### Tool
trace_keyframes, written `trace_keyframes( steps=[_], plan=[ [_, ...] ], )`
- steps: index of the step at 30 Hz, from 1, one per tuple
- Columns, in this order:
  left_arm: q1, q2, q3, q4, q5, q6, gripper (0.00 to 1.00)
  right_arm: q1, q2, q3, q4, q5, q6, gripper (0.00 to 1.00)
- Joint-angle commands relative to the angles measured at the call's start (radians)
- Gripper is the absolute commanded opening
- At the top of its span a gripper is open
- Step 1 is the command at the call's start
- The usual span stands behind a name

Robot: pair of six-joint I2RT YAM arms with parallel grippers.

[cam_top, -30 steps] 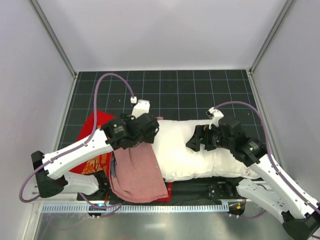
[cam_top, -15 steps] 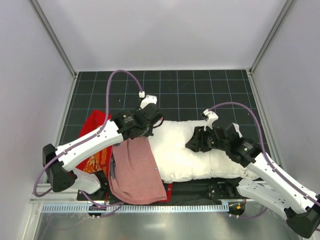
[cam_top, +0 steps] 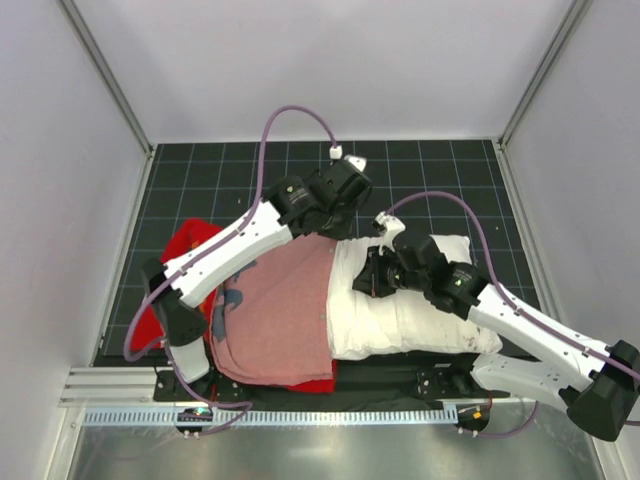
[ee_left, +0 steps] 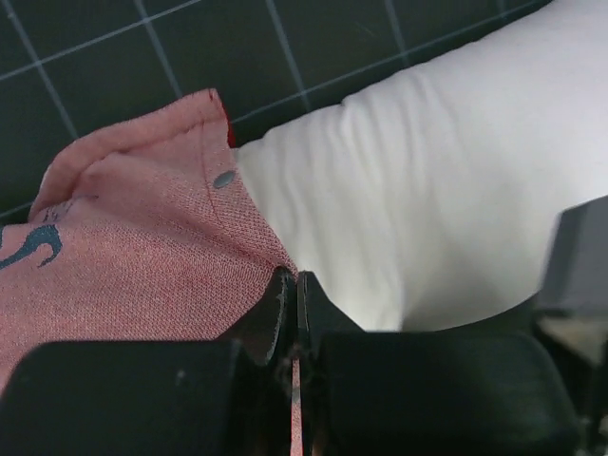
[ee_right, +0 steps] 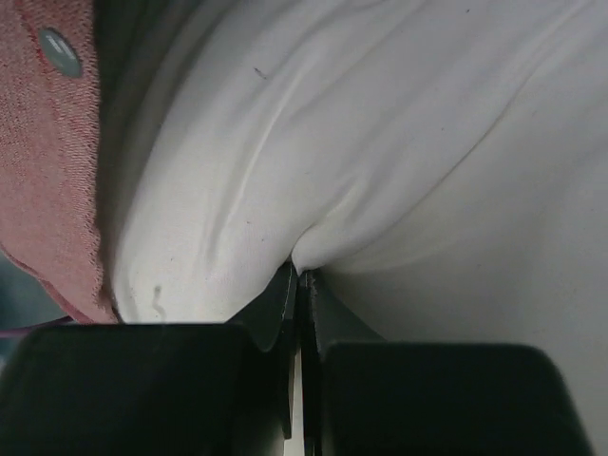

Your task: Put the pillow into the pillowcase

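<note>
Looking down from the top view: the pillow (cam_top: 425,305) lies across the lower centre-right of the frame on the black gridded mat (cam_top: 420,175). Its left end is covered by the pillowcase (cam_top: 275,310), which is spread pale-pink side up at lower centre-left. Red fabric shows only along the case's left and bottom edges. Whether that end sits inside the case or just under it, cannot tell. The fingertips of both arms are hidden here beneath their wrists.

Left wrist view fills the gap: left gripper (ee_left: 296,285) pinched tight on the pink hem of the pillowcase, right where it meets the white pillow. Small grey snap (ee_left: 224,179) on the hem, upper left of the frame.

Right wrist view: right gripper (ee_right: 299,280) clamped on a puckered fold of the pillow, creases fanning toward the upper right. The pillowcase edge runs down the left of the frame.
</note>
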Motion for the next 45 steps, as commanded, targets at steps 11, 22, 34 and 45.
trace_keyframes(
  steps=[11, 22, 34, 45],
  plan=[
    [-0.05, 0.018, 0.367, 0.258, 0.24, 0.032, 0.0, 0.029, -0.105, 0.268, 0.138, 0.127, -0.003, 0.04],
    [-0.05, -0.047, -0.008, 0.38, 0.266, 0.029, 0.0, 0.029, -0.189, -0.146, 0.261, 0.151, 0.081, 0.04],
    [-0.05, -0.136, -0.109, 0.424, 0.265, 0.032, 0.0, 0.025, -0.307, -0.137, 0.201, 0.272, 0.133, 0.55],
    [-0.05, -0.257, -0.166, 0.415, 0.211, 0.044, 0.0, 0.002, -0.298, -0.057, 0.221, 0.314, 0.165, 0.54]
  ],
)
